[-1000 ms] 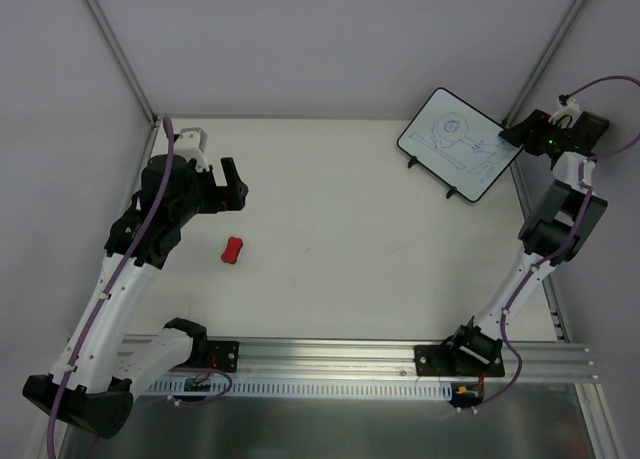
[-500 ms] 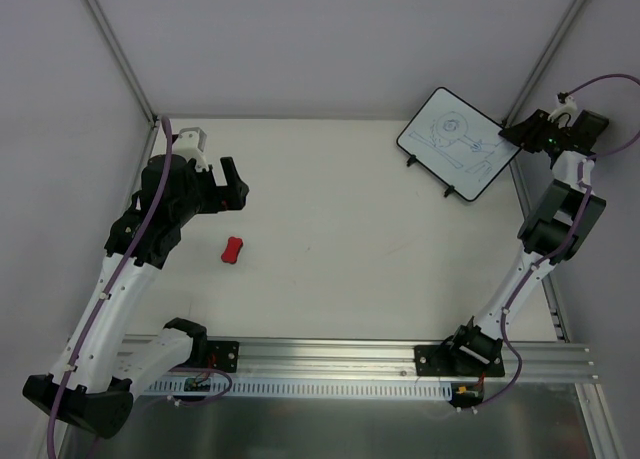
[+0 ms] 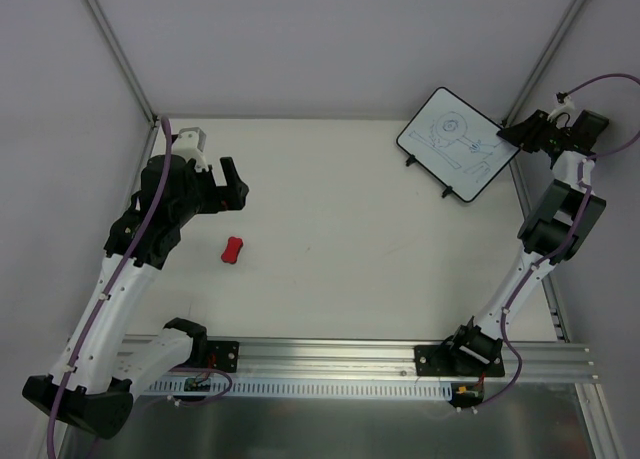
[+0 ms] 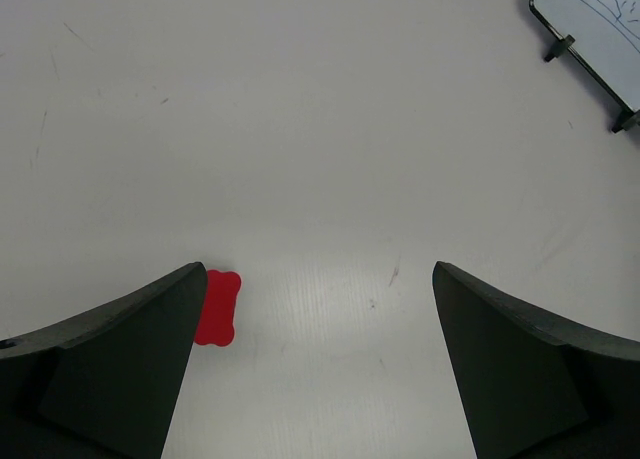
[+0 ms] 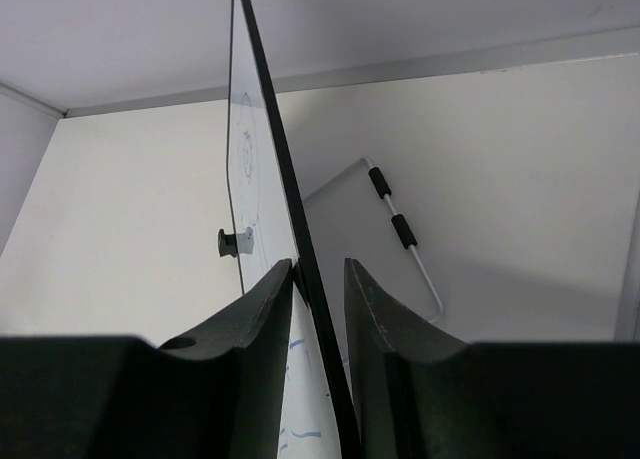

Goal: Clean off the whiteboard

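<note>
The whiteboard (image 3: 455, 139) is at the far right of the table, tilted up on its small black feet, with a blue marker drawing on it. My right gripper (image 3: 515, 132) is closing on its right rim. In the right wrist view the board (image 5: 250, 149) runs edge-on between the jaws of my right gripper (image 5: 318, 264). The red bone-shaped eraser (image 3: 233, 250) lies on the table at the left. My left gripper (image 3: 232, 184) hovers open and empty above it. In the left wrist view the eraser (image 4: 218, 307) lies beside the left finger of that gripper (image 4: 318, 269), and a corner of the board (image 4: 600, 19) shows at top right.
A wire stand with black foam sleeves (image 5: 400, 229) shows behind the board. Grey enclosure walls and metal corner posts (image 3: 115, 49) stand close around the white table (image 3: 340, 239). The aluminium base rail (image 3: 330, 359) runs along the near edge.
My right wrist has shifted slightly up and to the left at the board's rim. The board has hardly moved. The left arm and eraser have not moved.
</note>
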`<state>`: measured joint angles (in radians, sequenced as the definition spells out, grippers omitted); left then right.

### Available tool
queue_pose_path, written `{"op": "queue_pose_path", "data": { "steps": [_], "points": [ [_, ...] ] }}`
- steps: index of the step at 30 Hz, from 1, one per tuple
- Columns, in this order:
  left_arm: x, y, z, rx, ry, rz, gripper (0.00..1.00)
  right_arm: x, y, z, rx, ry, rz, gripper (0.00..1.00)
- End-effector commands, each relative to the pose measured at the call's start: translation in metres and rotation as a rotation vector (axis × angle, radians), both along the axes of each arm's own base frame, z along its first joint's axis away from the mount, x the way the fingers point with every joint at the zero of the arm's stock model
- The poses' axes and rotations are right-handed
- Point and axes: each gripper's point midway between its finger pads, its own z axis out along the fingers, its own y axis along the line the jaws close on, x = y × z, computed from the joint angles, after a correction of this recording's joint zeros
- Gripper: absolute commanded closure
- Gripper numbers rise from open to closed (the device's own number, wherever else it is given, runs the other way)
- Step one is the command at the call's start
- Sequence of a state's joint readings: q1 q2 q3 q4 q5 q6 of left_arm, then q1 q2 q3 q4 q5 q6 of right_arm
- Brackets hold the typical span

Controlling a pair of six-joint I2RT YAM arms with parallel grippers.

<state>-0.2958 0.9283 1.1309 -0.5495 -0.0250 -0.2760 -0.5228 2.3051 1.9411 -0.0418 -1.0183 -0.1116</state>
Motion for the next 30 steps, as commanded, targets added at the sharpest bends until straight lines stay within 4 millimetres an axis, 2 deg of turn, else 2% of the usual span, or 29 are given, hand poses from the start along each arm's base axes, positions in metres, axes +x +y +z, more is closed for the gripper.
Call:
{"op": "queue_pose_path", "data": {
  "steps": [1,4,8,12,24,26,30],
  "points": [
    [-0.002,-0.005,0.016,-0.017,-0.056,-0.032,0.01,-0.005,0.003,0.016,0.044,-0.014,0.041,0.7],
    [-0.003,-0.005,0.017,-0.017,-0.061,-0.034,0.01,-0.007,0.004,0.017,0.05,-0.017,0.052,0.74],
    [-0.004,-0.005,0.017,-0.016,-0.063,-0.034,0.01,-0.01,0.009,0.024,0.057,-0.028,0.073,0.84],
    [-0.005,-0.005,0.018,-0.015,-0.068,-0.036,0.01,-0.017,0.014,0.032,0.054,-0.039,0.091,1.0],
    [-0.01,-0.008,0.018,-0.022,-0.074,-0.064,0.01,-0.042,0.033,0.067,0.05,-0.099,0.166,1.0],
    [-0.011,-0.007,0.018,-0.018,-0.077,-0.063,0.01,-0.041,0.034,0.079,0.038,-0.131,0.172,1.0],
    [-0.013,-0.005,0.019,-0.016,-0.084,-0.061,0.01,-0.039,0.033,0.119,0.011,-0.229,0.135,1.0]
  ]
}}
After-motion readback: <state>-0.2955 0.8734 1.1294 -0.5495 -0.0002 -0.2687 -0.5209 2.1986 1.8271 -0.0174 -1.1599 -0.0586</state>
